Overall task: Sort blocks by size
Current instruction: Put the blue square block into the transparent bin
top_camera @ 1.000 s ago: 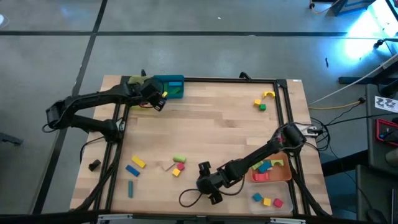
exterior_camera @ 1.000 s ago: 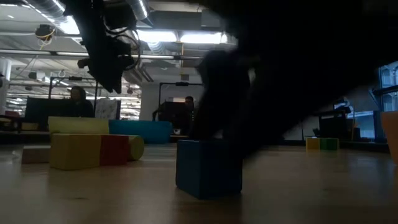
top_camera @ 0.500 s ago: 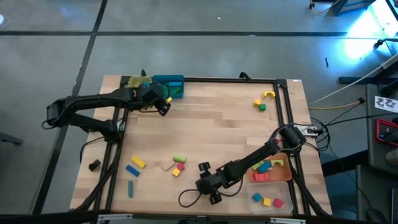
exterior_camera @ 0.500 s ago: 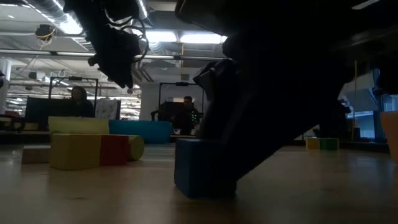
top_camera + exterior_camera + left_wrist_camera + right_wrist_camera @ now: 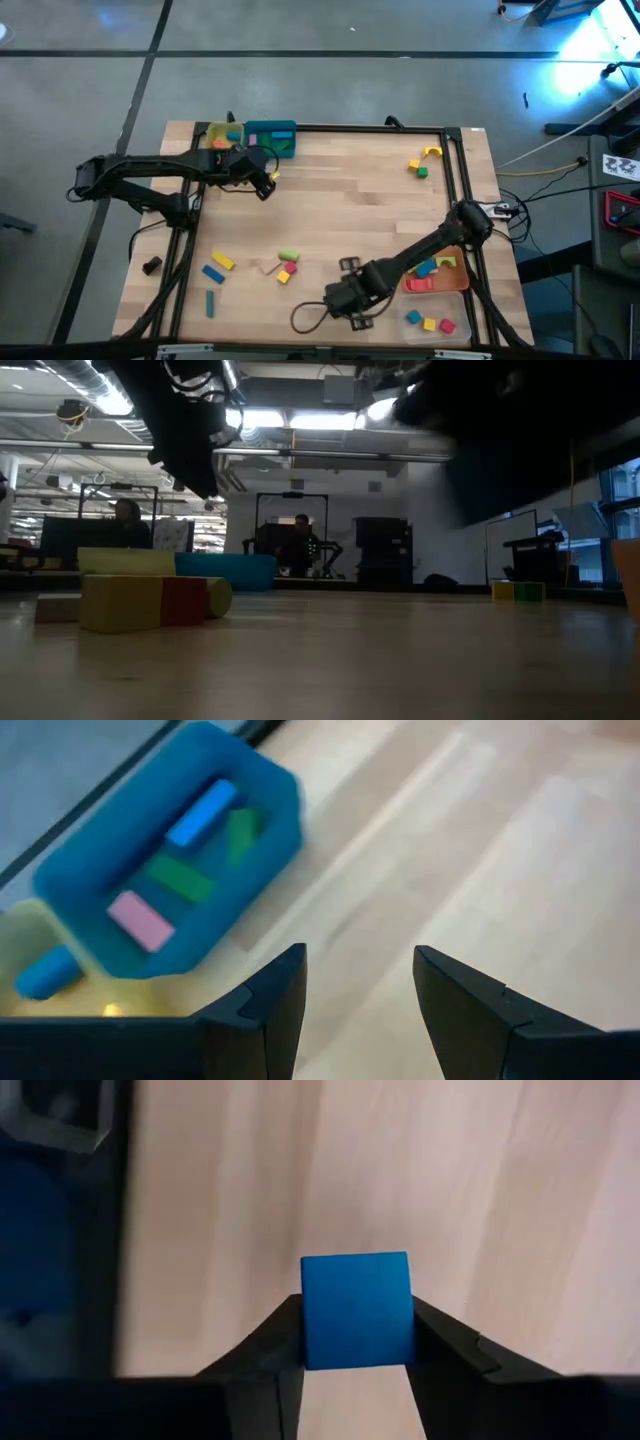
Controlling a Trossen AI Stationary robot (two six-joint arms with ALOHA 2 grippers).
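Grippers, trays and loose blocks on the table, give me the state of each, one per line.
right gripper: shut on the blue cube, lifted off the wood.
left gripper: open, empty, near the teal tray.
teal tray: holds blue, green and pink blocks.
orange tray: holds several blocks.
yellow and red blocks: loose on the table.
blue bars: lying flat, unsorted.

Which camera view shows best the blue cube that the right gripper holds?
The right wrist view shows it best: the blue cube fills the middle, clamped between the right gripper's two fingers above the wooden table. In the high view the arm hides it. The low view shows it dark and blurred, and the left wrist view does not show it.
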